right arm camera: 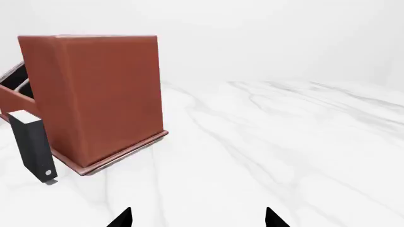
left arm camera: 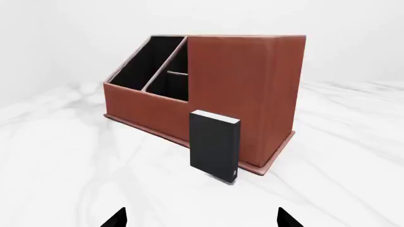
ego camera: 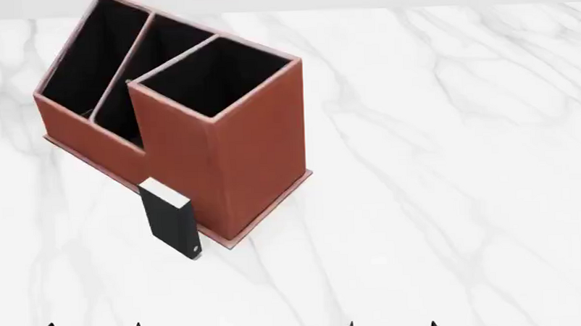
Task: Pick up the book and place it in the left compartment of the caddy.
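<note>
- The book's destination, the caddy (ego camera: pixel 223 172), is the largest thing on the white marble table (ego camera: pixel 447 201): a reddish-brown organiser set at an angle, with its tall square section nearest the robot and the low slots running away behind it.
- The left compartment (ego camera: pixel 89 58) is the long undivided black-lined slot along the caddy's far left side; it looks empty, and the shorter slots lie between it and the tall section.
- The book (left arm camera: pixel 215 145) stands upright on the table just in front of the caddy's near wall, close beside the tall section's corner; whether it touches the wall I cannot tell. Its white page edges face up and the small pale mark sits low on the spine.
- The left gripper (left arm camera: pixel 200 218) shows only two dark fingertips at the frame edge, spread well apart with nothing between them; it faces the book but is not yet near it.
- The right gripper (right arm camera: pixel 197 218) likewise has its fingers apart and empty, with the book off to one side of its view.
- Judged step: the very start, with the approach to the book not yet made and nothing grasped.
- The next move seems to call for the left arm to advance and close across the book's thin cover faces without toppling it, then lift it over the low wall into the long slot.
</note>
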Motion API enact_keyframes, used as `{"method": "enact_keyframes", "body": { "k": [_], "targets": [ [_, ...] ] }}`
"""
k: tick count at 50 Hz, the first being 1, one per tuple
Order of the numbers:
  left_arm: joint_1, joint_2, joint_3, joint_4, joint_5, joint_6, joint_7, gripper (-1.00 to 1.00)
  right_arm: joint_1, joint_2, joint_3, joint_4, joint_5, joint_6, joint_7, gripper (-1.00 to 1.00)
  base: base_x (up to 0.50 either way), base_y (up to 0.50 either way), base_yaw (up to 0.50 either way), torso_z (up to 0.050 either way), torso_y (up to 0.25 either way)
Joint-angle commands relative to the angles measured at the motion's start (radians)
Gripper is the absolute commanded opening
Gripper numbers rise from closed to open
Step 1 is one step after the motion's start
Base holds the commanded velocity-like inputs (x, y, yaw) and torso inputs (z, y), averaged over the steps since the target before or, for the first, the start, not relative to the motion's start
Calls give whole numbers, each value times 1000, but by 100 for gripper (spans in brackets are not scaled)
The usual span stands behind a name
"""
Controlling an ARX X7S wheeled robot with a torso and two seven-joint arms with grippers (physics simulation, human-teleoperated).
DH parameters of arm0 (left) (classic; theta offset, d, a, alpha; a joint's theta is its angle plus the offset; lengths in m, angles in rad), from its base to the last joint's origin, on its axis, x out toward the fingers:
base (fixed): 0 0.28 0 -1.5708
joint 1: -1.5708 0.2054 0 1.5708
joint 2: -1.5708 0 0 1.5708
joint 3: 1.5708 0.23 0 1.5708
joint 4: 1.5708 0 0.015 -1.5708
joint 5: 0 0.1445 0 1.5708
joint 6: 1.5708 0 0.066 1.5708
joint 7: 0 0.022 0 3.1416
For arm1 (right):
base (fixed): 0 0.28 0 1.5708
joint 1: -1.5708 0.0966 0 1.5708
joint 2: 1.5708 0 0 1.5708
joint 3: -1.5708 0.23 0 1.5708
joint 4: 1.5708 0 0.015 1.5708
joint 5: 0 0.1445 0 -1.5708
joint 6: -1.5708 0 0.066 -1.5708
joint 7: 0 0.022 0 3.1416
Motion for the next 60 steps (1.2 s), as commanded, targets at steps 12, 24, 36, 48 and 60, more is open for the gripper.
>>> {"method": "enact_keyframes", "body": {
  "k": [12,24,36,48,60],
  "targets": [
    [-7,-50,63,-25,-20,29,-53,100,9,46,-58,10,39,-3,66,100,0,0,0,0,0],
    [-9,-74,101,-35,7,39,-89,100,9,66,-81,3,57,1,89,100,0,0,0,0,0],
    [-6,-85,111,-22,-28,39,-96,100,3,82,-100,-9,68,-12,105,100,0,0,0,0,0],
    [-3,-99,129,-18,-32,55,-116,100,5,95,-116,-13,77,-1,125,100,0,0,0,0,0],
    [0,-118,142,80,-45,-31,-131,100,7,108,-135,-12,83,-2,140,100,0,0,0,0,0]
  ]
}}
